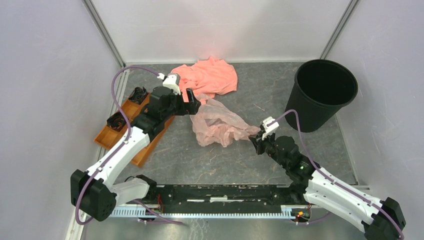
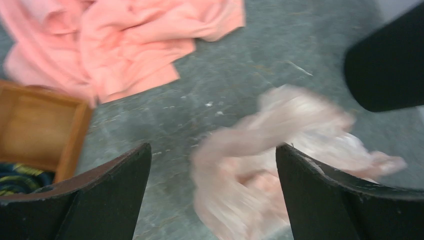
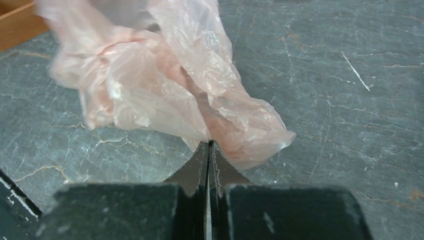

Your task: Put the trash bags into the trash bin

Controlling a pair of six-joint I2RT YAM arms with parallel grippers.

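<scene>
1. Grey marbled table (image 1: 215,165) with white walls on three sides; the wrk area sits between the two arms.
2. Trash bag (image 1: 220,124) lies crumpled at mid-table. It is well apart from the trash bin (image 1: 322,92), which stands upright at the far right with its mouth open.
3. Right gripper (image 1: 258,140): fingers pressed together on the bag's near-right corner. In the wrist view we see the film (image 3: 165,90) run down into the closed tips.
4. Left gripper (image 1: 192,106): spread wide at the bag's far-left edge, holding nothing. Its wrist view is blurred, but we see the bag lying below and between the fingers (image 2: 320,200).
5. Handling, our est.:
   - Very light and limp, with no stiffness, so it will drape and trail from any single hold.
   - Glossy film, so it may slip out of a thin pinch.
   - Thin, so it could stretch or tear if two grips pull against each other.
6. Where to hold, our rec.: take a bunched fold of several layers, not a single edge. A 2nd hold on the far-left bunch would gather the bag so that less of it hangs outside the rim.
7. Do not confuse w/ the salmon cloth (image 1: 210,75) just beyond the bag, or the orange tray (image 1: 140,150) at left.
</scene>
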